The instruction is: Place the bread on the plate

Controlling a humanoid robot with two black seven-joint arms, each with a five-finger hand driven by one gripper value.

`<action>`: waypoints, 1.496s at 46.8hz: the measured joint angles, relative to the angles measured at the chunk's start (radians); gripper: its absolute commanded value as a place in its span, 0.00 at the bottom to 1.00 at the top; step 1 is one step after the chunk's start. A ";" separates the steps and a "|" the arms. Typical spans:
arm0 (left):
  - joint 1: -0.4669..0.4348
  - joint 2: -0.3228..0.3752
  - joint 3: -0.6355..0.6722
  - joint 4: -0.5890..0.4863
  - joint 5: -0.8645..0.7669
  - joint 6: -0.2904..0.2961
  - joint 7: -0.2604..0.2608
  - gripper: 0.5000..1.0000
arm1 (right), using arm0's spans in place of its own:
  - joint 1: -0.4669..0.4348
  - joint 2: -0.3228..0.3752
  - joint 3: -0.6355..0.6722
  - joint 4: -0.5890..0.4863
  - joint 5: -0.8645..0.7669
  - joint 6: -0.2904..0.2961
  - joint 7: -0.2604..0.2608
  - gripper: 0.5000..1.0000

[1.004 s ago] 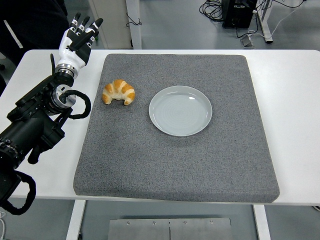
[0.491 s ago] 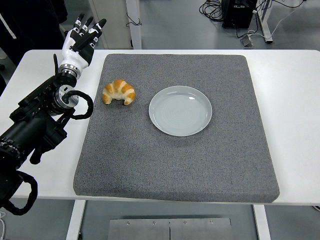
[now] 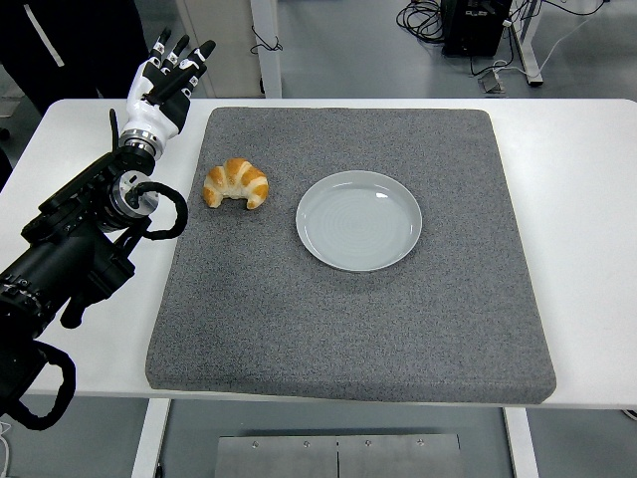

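Observation:
A golden croissant (image 3: 237, 183) lies on the grey mat (image 3: 348, 299), left of a round pale grey plate (image 3: 359, 220) that holds nothing. My left hand (image 3: 167, 82), white with black fingertips, is raised over the table's far left, up and to the left of the croissant and apart from it. Its fingers (image 3: 200, 52) are spread and hold nothing. The black left arm (image 3: 70, 249) runs in from the lower left edge. No right arm shows.
The grey mat covers most of the white table (image 3: 587, 179). Beyond the table's far edge are a table leg (image 3: 267, 45), cables and a dark box (image 3: 476, 25) on the floor. A dark-clothed person (image 3: 70, 40) stands at the top left.
My left hand has drifted a little to the right, toward the mat's far left corner. The croissant and plate have not moved.

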 measured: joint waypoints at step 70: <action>-0.128 0.395 0.477 -0.274 0.276 0.028 0.108 0.94 | 0.000 0.000 0.000 0.000 0.000 0.000 0.000 1.00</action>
